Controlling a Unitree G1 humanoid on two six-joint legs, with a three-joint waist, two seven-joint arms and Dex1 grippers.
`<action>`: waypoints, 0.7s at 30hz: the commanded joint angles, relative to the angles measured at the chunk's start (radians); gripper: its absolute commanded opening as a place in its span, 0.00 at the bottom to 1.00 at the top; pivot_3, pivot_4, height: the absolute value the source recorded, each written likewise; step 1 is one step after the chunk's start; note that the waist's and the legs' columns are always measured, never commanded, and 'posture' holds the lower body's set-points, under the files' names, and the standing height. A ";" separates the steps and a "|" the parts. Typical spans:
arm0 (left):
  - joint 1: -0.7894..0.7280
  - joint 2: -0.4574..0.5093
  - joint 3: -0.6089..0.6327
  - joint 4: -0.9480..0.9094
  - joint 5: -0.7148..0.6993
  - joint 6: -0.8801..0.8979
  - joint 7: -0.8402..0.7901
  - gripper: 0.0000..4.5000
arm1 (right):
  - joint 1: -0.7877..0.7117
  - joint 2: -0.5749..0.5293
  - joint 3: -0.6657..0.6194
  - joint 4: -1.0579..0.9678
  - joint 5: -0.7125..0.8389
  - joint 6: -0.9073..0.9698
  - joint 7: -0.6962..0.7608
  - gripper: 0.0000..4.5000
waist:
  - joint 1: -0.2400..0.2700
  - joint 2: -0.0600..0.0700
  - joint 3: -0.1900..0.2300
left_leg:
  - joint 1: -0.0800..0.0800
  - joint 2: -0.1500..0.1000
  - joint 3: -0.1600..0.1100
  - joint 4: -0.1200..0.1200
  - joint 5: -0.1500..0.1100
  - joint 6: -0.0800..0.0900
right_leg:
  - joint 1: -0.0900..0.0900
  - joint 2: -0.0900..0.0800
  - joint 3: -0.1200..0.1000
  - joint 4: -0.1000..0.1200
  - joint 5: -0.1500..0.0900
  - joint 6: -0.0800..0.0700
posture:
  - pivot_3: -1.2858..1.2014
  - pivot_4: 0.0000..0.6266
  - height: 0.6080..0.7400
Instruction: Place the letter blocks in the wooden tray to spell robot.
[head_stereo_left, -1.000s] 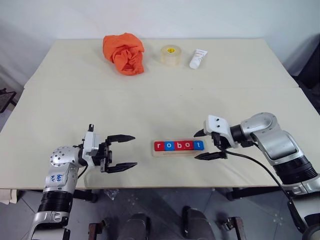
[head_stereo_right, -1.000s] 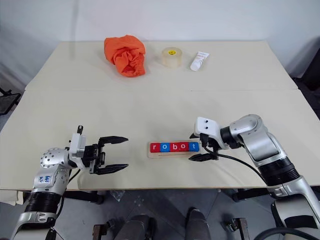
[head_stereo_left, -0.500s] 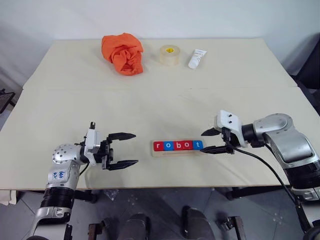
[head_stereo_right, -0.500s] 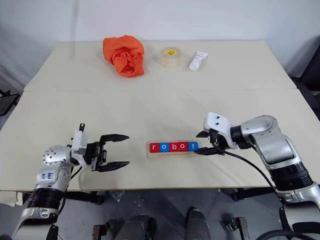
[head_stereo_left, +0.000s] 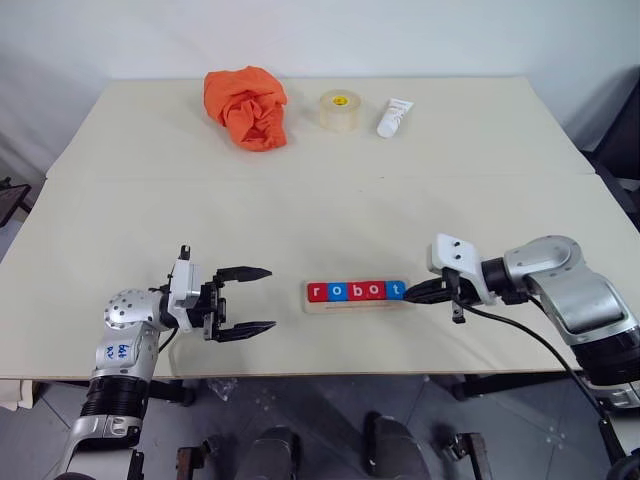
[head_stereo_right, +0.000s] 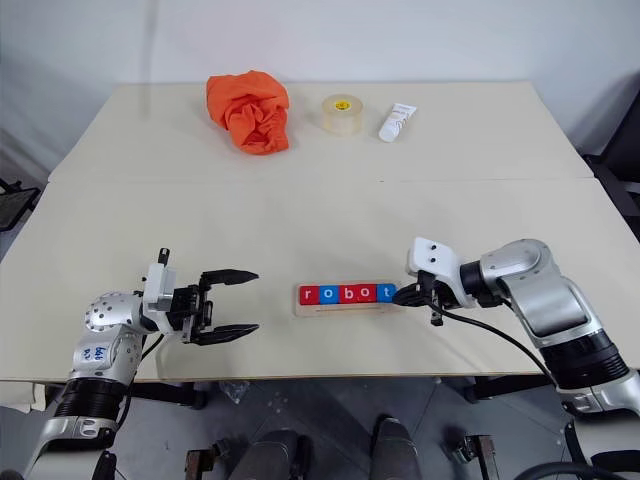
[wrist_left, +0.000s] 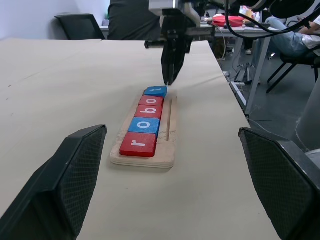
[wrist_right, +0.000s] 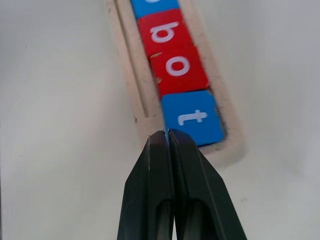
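Altogether five letter blocks (head_stereo_left: 357, 291) fill one wooden tray (wrist_left: 169, 134); left gripper (head_stereo_left: 247, 300) gapes empty, right gripper (wrist_right: 168, 137) pinched empty

Silver arms, white wrist housings, black jaws, black cables, blue handwritten marks.

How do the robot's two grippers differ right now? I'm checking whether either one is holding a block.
The left gripper has its jaws wide open; the right gripper has its jaws shut. The left sits apart from the long pale wooden tray; the right points at the tray's end by the blue t block. Both hold nothing.
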 joint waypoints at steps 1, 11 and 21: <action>0.009 0.009 0.010 -0.028 -0.006 -0.008 0.003 1.00 | -0.015 0.002 0.000 0.013 -0.010 -0.032 -0.001 0.02 | 0.000 0.000 0.000 | 0.000 0.000 0.000 0.000 0.000 0.000 | 0.000 0.000 0.000 0.000 0.000 0.000 | 0.52 0.24 1.00; 0.006 0.005 0.008 -0.029 -0.007 -0.009 0.007 1.00 | -0.013 0.005 -0.038 -0.024 0.018 -0.026 -0.006 0.02 | 0.000 0.000 0.000 | 0.000 0.000 0.000 0.000 0.000 0.000 | 0.000 0.000 0.000 0.000 0.000 0.000 | 0.52 0.24 1.00; 0.022 0.038 0.044 -0.059 0.044 0.031 0.160 1.00 | 0.144 -0.105 -0.278 -0.001 0.169 -0.094 0.078 0.28 | 0.014 0.000 0.000 | 0.000 -0.001 -0.001 0.000 -0.001 0.001 | 0.001 0.000 -0.001 -0.001 0.000 0.000 | 0.52 0.24 1.00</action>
